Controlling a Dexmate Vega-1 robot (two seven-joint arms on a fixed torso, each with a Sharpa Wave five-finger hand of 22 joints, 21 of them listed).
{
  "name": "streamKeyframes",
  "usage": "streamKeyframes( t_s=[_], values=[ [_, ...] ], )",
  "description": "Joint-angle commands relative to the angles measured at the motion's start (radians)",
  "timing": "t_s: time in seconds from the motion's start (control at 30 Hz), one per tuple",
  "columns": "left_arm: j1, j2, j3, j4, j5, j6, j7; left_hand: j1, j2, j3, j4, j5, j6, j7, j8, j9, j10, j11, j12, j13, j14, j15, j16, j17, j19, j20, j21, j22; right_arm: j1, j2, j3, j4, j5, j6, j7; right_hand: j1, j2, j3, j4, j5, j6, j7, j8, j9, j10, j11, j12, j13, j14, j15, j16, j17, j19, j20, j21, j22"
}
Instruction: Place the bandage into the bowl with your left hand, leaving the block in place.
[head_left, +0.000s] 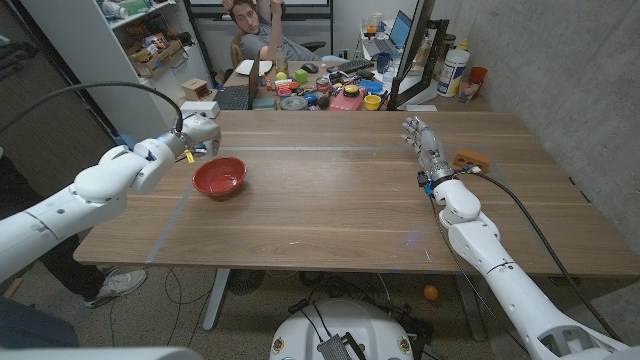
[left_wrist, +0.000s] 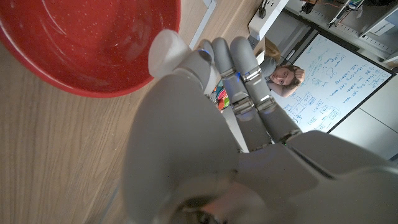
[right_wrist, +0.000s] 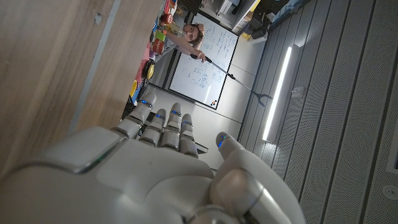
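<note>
I hold the bandage in the left hand. In the head view I see only a small yellow thing (head_left: 187, 156) under the left hand (head_left: 198, 135). This hand is above the table (head_left: 340, 200), just beside the far-left rim of the red bowl (head_left: 219, 177). In the left wrist view its fingers (left_wrist: 249, 81) and thumb are closed on a white roll next to the bowl, which looks empty inside. Well apart, the right hand (head_left: 425, 148) has its fingers stretched out, grasping nothing. The brown block (head_left: 470, 160) lies just beside it. A person (head_left: 255, 30) sits behind the table.
</note>
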Motion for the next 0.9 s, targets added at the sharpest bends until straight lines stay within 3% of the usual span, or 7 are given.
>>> streamKeyframes(
  t_s=[0.03, 0.23, 0.9],
  values=[
    [-0.046, -0.02, 0.059, 0.069, 0.015, 0.002, 0.001, 0.002, 0.011, 0.043, 0.031, 0.008, 0.036, 0.031, -0.001, 0.001, 0.036, 0.031, 0.003, 0.007, 0.101, -0.103, -0.005, 0.004, 0.0, -0.123, 0.009, 0.001, 0.018, 0.006, -0.01, 0.016, -0.008, -0.009, -0.004, -0.011, 0.044, 0.007, 0.001, 0.006, 0.01, 0.001, 0.004, 0.002, 0.006, 0.001, -0.002, 0.005, 0.007, 0.002, -0.002, 0.004, 0.008, -0.022, -0.001, 0.004],
    [-0.071, -0.048, 0.091, 0.117, -0.006, -0.046, 0.055, 0.001, 0.008, 0.046, 0.031, 0.008, 0.04, 0.03, -0.003, -0.001, 0.039, 0.031, 0.0, 0.003, 0.104, -0.104, -0.008, 0.004, -0.001, -0.123, 0.012, 0.001, 0.02, 0.005, -0.009, 0.016, -0.011, -0.014, -0.009, -0.011, 0.044, 0.007, 0.0, 0.006, 0.01, 0.0, 0.005, 0.002, 0.005, -0.001, -0.002, 0.005, 0.008, 0.001, -0.002, 0.004, 0.009, -0.021, -0.002, 0.004],
    [-0.173, -0.126, 0.2, 0.22, -0.009, -0.132, 0.051, -0.005, 0.003, 0.057, 0.032, 0.008, 0.047, 0.031, -0.009, -0.003, 0.048, 0.029, -0.004, 0.001, 0.114, -0.104, -0.019, 0.005, -0.002, -0.122, 0.023, 0.002, 0.03, 0.009, -0.004, 0.037, -0.008, -0.015, -0.009, -0.011, 0.043, 0.007, -0.001, 0.006, 0.01, 0.0, 0.004, 0.002, 0.006, 0.001, -0.003, 0.005, 0.007, 0.001, -0.002, 0.004, 0.01, -0.023, -0.006, 0.005]
  ],
)
